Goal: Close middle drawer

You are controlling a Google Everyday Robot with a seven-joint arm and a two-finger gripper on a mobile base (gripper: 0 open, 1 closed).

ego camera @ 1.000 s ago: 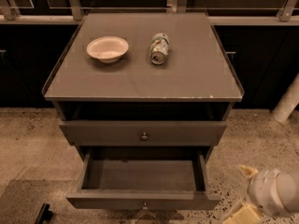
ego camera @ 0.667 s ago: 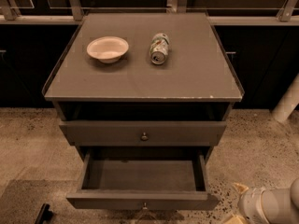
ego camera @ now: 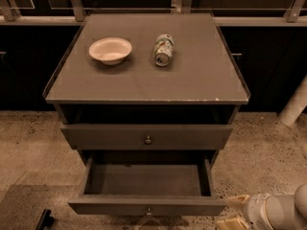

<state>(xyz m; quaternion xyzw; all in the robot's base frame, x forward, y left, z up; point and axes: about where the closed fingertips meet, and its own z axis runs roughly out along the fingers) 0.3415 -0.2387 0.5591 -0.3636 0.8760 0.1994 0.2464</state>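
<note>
Middle drawer: the middle drawer [ego camera: 144,181] stands pulled well out toward the camera, its inside bare, its slim front face and small knob [ego camera: 148,210] at the lower edge of the frame.

Gripper: the gripper [ego camera: 231,212] sits low, just beside the middle drawer's front right corner. Its pale fingers [ego camera: 236,202] look spread with nothing between them, though they are partly cut off by the frame edge. Whether they touch the drawer face cannot be made out.

Drawer above: the upper drawer [ego camera: 105,137], directly above the middle drawer, is pushed in, its face set well behind the open drawer's front.

Surface: the grey surface [ego camera: 206,75], higher again above the middle drawer, carries a white bowl [ego camera: 110,50] and a drinks can [ego camera: 163,49] lying on its side, the two near each other but apart.

Progress: closing has not visibly begun, since the drawer is at or near full extension. The gripper appears to be placed at the front, not yet pushing.

What is left: likely to bring the gripper squarely against the middle drawer's front face and press it straight back until it sits level with the drawer above.
</note>
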